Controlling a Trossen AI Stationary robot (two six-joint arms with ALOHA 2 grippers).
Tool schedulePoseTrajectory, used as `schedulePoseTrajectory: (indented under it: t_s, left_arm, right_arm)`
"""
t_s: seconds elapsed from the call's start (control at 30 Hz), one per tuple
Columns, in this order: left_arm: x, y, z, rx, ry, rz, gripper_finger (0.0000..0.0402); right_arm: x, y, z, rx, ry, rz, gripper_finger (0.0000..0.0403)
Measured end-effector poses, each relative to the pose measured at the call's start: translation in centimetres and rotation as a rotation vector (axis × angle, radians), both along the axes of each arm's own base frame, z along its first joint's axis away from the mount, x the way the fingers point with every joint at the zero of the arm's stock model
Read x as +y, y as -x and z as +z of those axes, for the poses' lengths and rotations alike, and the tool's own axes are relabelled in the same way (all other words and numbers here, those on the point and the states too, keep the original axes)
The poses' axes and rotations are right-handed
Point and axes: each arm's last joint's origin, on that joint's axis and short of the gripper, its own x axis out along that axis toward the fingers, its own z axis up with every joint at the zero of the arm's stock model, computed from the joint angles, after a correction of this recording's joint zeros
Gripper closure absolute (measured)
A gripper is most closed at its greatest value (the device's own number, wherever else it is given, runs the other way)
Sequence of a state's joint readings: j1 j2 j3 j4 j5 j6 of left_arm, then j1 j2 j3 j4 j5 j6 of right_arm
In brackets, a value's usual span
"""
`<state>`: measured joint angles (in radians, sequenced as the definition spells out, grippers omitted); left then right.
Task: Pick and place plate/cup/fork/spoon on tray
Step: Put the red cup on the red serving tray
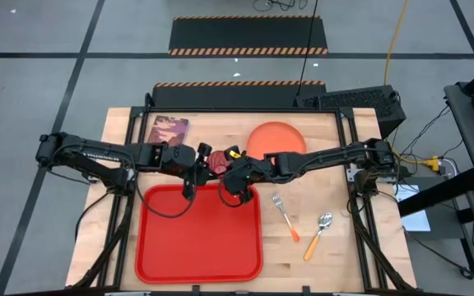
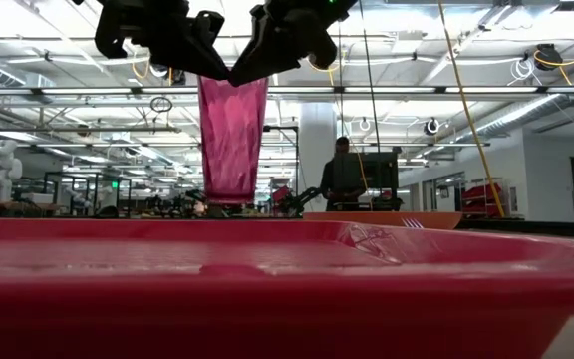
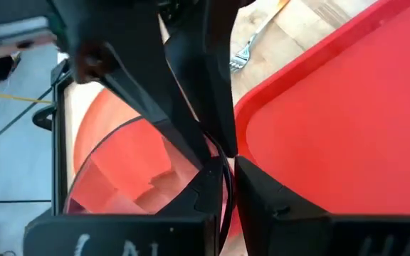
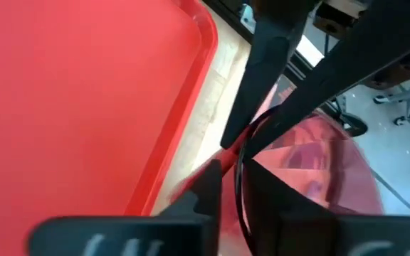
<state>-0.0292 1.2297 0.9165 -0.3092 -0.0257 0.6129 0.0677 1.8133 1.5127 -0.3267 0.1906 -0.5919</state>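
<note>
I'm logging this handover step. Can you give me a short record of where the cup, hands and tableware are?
cup: held in the air above the tray's far edge
left hand: shut on cup rim
right hand: shut on cup rim
tray: bare
plate: on table beyond tray
fork: right of tray
spoon: right of fork

glossy red plastic tray [image 1: 163, 247], translucent plastic cup [image 2: 232, 140], wooden table [image 1: 360, 255]

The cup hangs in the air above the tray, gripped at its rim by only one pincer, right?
Not quite: both grip it. In the low view the left pincer and the right pincer each pinch the rim of the cup, which does hang above the tray.
</note>
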Motion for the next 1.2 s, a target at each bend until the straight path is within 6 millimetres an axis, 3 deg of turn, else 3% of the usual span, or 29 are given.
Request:
schedulePoseTrajectory:
  t_s: [0.23,0.37,0.53,0.67,0.93,1.2]
  left_arm:
    - [0.1,-0.5,1.4,-0.13,0.034,0.039,0.0359]
    - [-0.1,-0.6,1.2,-0.131,0.046,0.062,0.0309]
    - [-0.1,-0.6,1.5,-0.166,-0.019,0.217,0.0254]
    - [0.1,0.4,2.5,-0.21,-0.021,0.324,0.024]
    - [0.3,4.1,4.8,-0.27,0.135,0.403,0.0238]
    - [0.3,6.2,4.6,-0.189,0.272,0.496,0.0238]
  right_arm:
    - [-0.4,0.1,-0.7,0.036,-0.032,-0.022,0.0398]
    - [-0.5,0.2,-0.5,0.034,-0.049,-0.045,0.04]
    - [-0.3,0.8,0.0,0.045,-0.095,-0.081,0.0402]
    - [0.1,2.2,1.7,0.034,-0.156,-0.129,0.0402]
    - [1.4,5.2,4.9,0.013,-0.293,-0.211,0.0402]
    - [3.7,6.3,6.0,-0.028,-0.444,-0.266,0.0402]
